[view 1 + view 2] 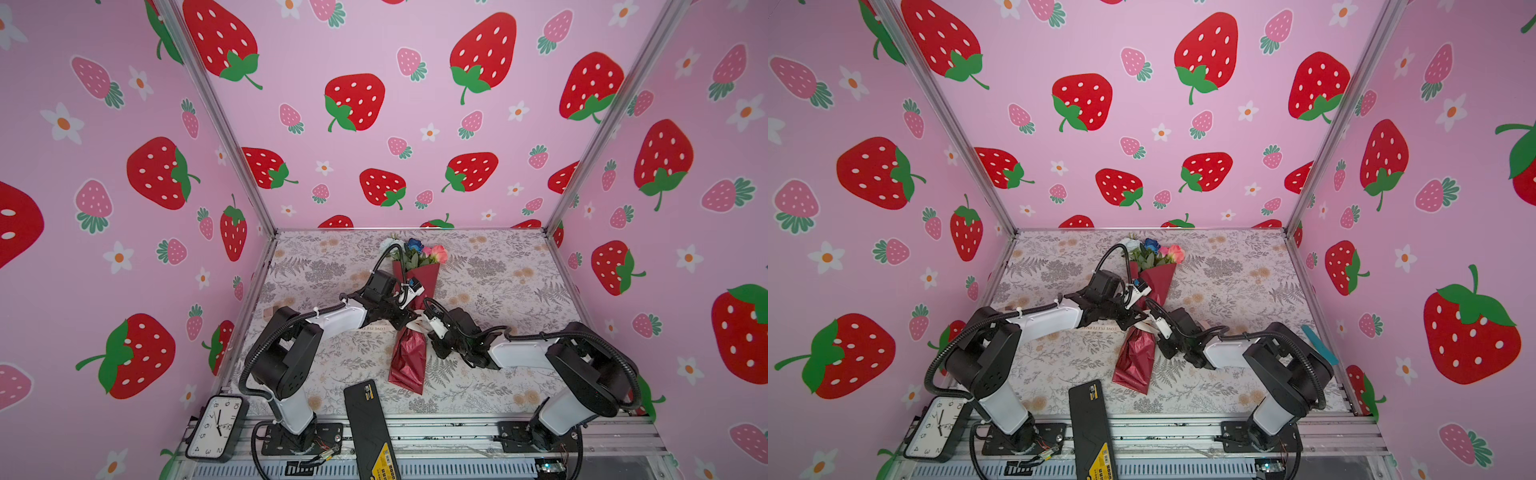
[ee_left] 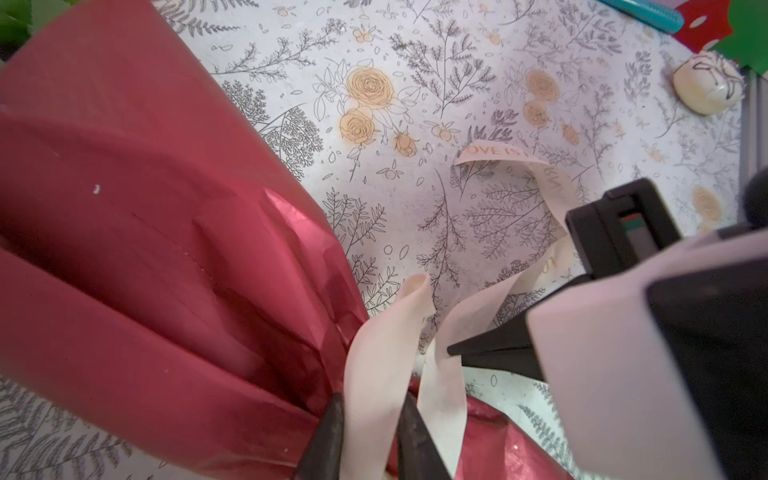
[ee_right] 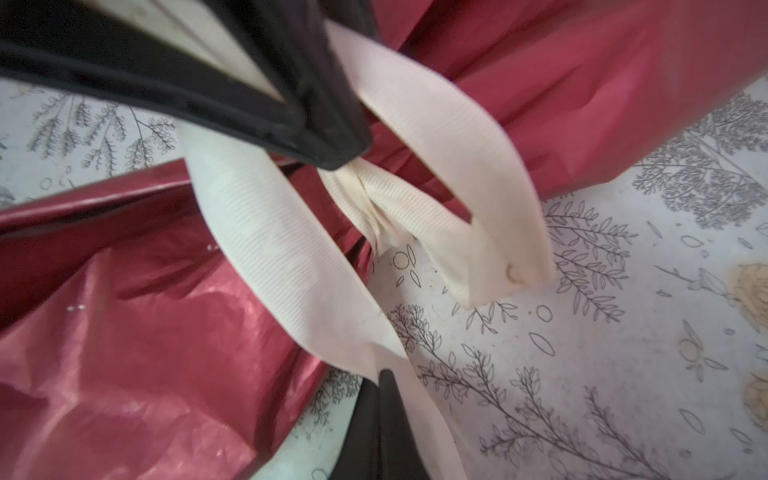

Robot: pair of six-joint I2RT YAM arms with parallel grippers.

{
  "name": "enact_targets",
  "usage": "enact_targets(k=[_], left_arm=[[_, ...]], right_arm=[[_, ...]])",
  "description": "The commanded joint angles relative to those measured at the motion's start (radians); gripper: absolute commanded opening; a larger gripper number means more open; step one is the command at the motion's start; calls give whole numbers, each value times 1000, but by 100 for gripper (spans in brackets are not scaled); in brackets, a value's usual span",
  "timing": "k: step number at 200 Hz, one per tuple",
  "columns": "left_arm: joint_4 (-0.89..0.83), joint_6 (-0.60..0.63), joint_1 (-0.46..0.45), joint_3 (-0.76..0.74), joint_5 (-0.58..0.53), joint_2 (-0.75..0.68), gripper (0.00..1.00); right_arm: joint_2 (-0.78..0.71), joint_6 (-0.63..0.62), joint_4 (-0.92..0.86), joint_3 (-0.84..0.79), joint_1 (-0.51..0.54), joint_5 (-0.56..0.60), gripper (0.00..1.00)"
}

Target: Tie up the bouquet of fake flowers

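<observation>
The bouquet of fake flowers (image 1: pixel 409 357) (image 1: pixel 1136 357) lies mid-table in dark red glossy paper, its blue and pink blooms (image 1: pixel 422 249) pointing toward the back wall. A cream ribbon (image 3: pixel 282 257) is knotted (image 3: pixel 374 208) round its narrow waist. Both grippers meet at that waist. My left gripper (image 2: pixel 372 399) (image 1: pixel 412 318) is open around a ribbon loop that stands between its dark fingers (image 2: pixel 328 436). My right gripper (image 3: pixel 384 374) (image 1: pixel 424 323) has its jaws pressed together on another ribbon strand at their tips. A free loop (image 3: pixel 498 249) hangs beside the knot.
A lettered ribbon tail (image 2: pixel 494 151) trails over the floral table cover (image 1: pixel 498 270). A clock (image 1: pixel 216 428) and a black flat device (image 1: pixel 370 428) sit at the front edge. There is a teal tool (image 1: pixel 1318 345) by the right wall and a round cream object (image 2: pixel 706 87) nearby.
</observation>
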Motion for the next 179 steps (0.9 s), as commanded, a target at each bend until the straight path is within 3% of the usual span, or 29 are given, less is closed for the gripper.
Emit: enact_targets(k=[1, 56, 179], left_arm=[[73, -42, -1, -32, -3, -16, 21], [189, -109, -5, -96, -35, -57, 15], [347, -191, -56, -182, -130, -83, 16]], right_arm=[[-21, 76, -3, 23, -4, -16, 0], [-80, 250, -5, 48, -7, -41, 0], [57, 516, 78, 132, -60, -83, 0]])
